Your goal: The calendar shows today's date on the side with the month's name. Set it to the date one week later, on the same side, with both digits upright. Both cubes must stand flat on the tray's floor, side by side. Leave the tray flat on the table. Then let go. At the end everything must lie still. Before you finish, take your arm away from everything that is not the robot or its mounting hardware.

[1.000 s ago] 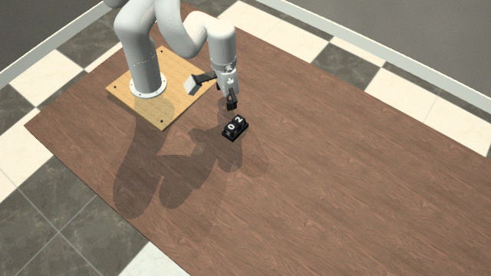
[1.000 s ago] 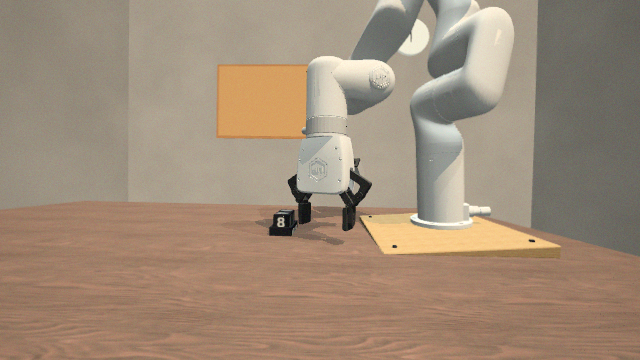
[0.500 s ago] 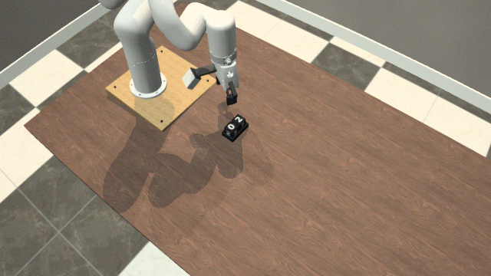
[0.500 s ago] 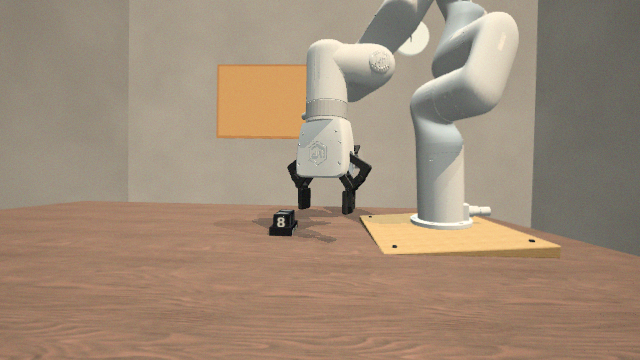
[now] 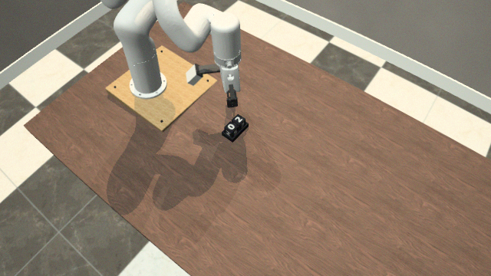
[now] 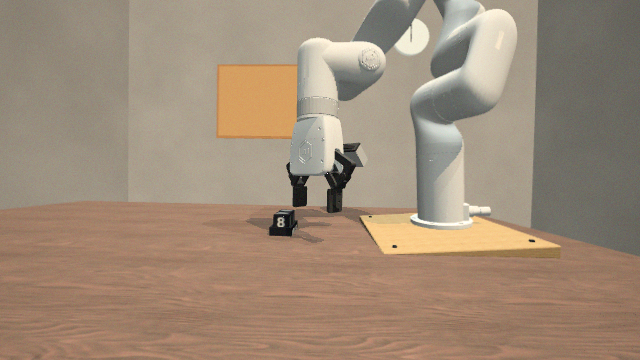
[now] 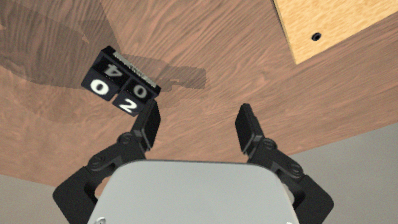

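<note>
One table (image 5: 326, 172) (image 6: 320, 300) (image 7: 200, 35) is seen, with one robot arm (image 5: 226, 38) (image 6: 317, 72) mounted on it by way of one pale wooden board (image 5: 184, 93) (image 6: 465, 245) (image 7: 345, 25); four dark bolts are shown on the board from the top. On the wall, one orange panel (image 6: 255, 100) and one round clock (image 6: 414, 37) are partly hidden by the arm. One gripper (image 5: 232, 103) (image 6: 317, 202) (image 7: 198, 111) is pointed downward, its two fingers spread wide apart with nothing held between them, above the table and near the calendar. The one black tray (image 5: 233, 139) (image 6: 281, 232) (image 7: 135, 71) is set flat on the table, beyond the board's corner. Two cubes are seated in it side by side: the 0-topped cube (image 5: 231, 127) (image 7: 99, 87) and the 2-topped cube (image 5: 238, 119) (image 7: 128, 105). On the lettered side, 4 and 0 are shown; the small lettering cannot be read. One 8 is seen at an end.

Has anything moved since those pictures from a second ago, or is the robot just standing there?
The gripper has risen, ending higher above the table, its fingers apart. Nothing was taken hold of or let go. The calendar's two cubes and tray stayed put, as did the wooden base board.
</note>
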You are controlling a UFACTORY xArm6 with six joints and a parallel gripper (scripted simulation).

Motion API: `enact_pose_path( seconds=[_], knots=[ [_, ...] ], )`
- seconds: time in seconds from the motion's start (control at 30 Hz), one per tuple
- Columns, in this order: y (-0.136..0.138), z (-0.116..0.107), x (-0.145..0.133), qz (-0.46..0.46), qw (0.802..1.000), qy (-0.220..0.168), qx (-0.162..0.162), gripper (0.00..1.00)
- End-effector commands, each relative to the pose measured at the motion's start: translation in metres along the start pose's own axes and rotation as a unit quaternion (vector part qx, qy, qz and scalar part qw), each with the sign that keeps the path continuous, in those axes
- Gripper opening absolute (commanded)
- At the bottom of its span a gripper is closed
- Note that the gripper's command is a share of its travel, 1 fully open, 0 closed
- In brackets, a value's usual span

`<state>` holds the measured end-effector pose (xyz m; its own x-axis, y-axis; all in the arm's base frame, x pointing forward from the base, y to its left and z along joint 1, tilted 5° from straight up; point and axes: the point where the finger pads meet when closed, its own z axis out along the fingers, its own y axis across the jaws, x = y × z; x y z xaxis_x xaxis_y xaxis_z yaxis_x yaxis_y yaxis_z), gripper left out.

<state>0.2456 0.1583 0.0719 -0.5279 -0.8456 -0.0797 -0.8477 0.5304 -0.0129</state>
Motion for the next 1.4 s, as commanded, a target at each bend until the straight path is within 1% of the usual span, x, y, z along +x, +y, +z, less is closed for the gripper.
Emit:
enact_pose_path(
  seconds=[0.0, 0.13, 0.2, 0.37, 0.47, 0.6, 0.7, 0.77, 0.93, 1.03, 1.17, 1.27, 1.33, 1.37],
  knots=[
    [-0.008, 0.0, -0.009, 0.01, 1.0, 0.001, 0.003, 1.0],
    [-0.009, 0.0, -0.01, 0.046, 0.999, 0.001, 0.003, 1.0],
    [-0.009, 0.0, -0.01, 0.046, 0.999, 0.001, 0.003, 1.0],
    [-0.014, 0.0, -0.015, 0.14, 0.99, 0.001, 0.003, 1.0],
    [-0.027, 0.0, -0.028, 0.14, 0.99, 0.001, 0.003, 1.0],
    [-0.028, 0.0, -0.029, 0.143, 0.99, 0.001, 0.003, 1.0],
    [-0.029, 0.0, -0.03, 0.176, 0.984, 0.001, 0.003, 1.0],
    [-0.029, 0.0, -0.03, 0.176, 0.984, 0.001, 0.003, 1.0],
    [-0.034, 0.0, -0.035, 0.268, 0.963, 0.001, 0.003, 1.0],
    [-0.047, 0.0, -0.048, 0.268, 0.963, 0.001, 0.003, 1.0],
    [-0.049, 0.0, -0.05, 0.271, 0.963, 0.001, 0.003, 1.0],
    [-0.049, 0.0, -0.05, 0.298, 0.955, 0.001, 0.003, 1.0],
    [-0.049, 0.0, -0.05, 0.298, 0.955, 0.001, 0.003, 1.0],
    [-0.05, 0.0, -0.051, 0.314, 0.95, 0.001, 0.003, 1.0]
  ],
)
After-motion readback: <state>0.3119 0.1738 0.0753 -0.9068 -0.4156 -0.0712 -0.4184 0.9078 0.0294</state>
